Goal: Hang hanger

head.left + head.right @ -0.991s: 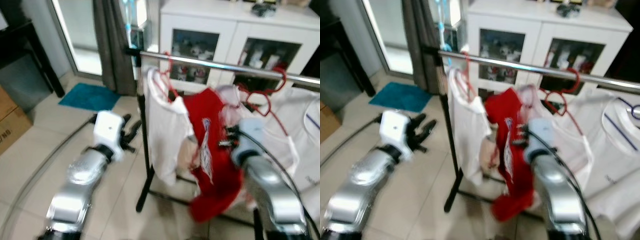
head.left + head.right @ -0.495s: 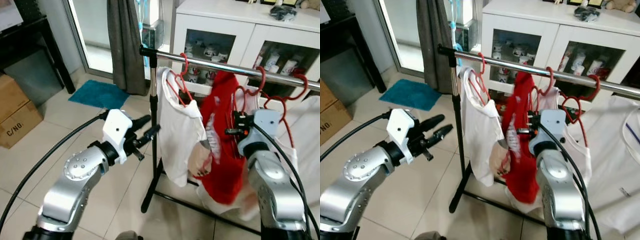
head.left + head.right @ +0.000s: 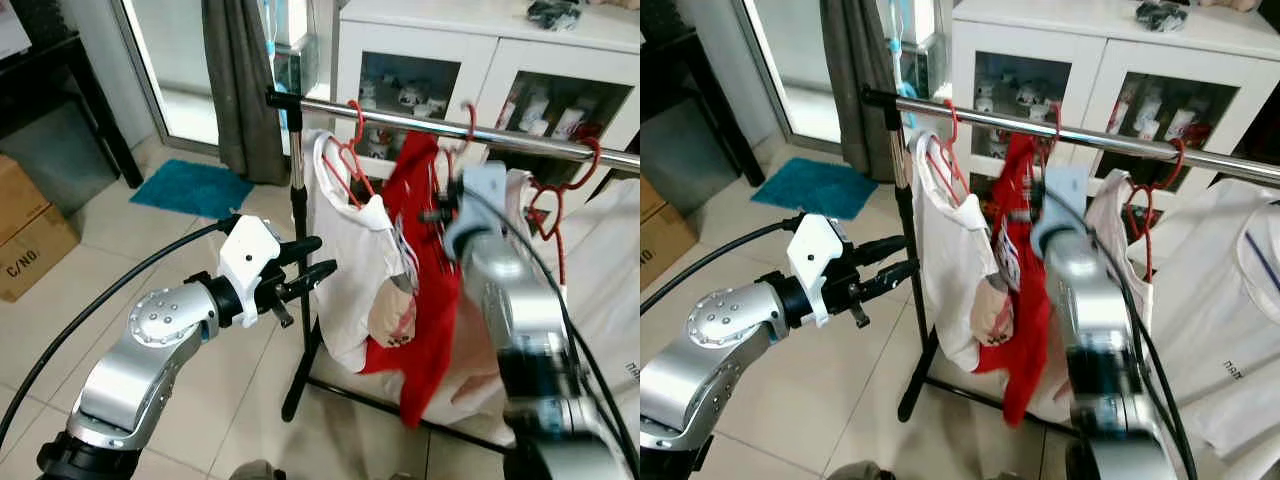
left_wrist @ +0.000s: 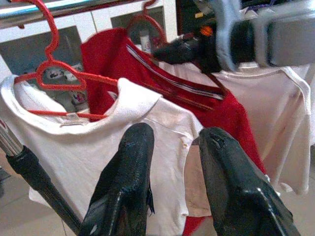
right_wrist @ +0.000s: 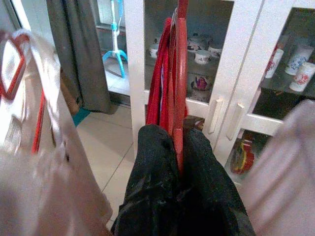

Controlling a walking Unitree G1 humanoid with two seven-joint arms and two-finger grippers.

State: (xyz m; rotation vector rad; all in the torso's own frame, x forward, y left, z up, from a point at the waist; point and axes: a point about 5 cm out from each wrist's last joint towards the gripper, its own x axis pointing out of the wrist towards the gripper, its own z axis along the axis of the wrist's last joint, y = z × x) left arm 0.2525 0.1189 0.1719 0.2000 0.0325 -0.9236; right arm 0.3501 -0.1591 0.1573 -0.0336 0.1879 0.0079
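A red hanger [image 5: 180, 73] carrying a red shirt [image 3: 432, 320] is pinched in my right gripper [image 5: 176, 141], which is shut on the hanger's neck. Its hook [image 3: 468, 112] reaches up to the chrome rail [image 3: 400, 118]; I cannot tell whether it rests on it. A white shirt [image 3: 355, 260] hangs on another red hanger [image 3: 350, 160] at the rail's left end. My left gripper [image 3: 318, 260] is open, just left of the white shirt and apart from it.
The rack's black post [image 3: 303, 310] stands between my arms. More red hangers [image 3: 560, 200] and white garments [image 3: 612, 300] hang to the right. A white glass-door cabinet [image 3: 500, 50] stands behind. A curtain [image 3: 235, 90], teal mat [image 3: 190, 190] and cardboard box [image 3: 30, 240] lie left.
My right gripper has lifted the red hanger and shirt up and left, bringing the hook to the rail. My left gripper has moved closer to the white shirt. The camera has shifted too.
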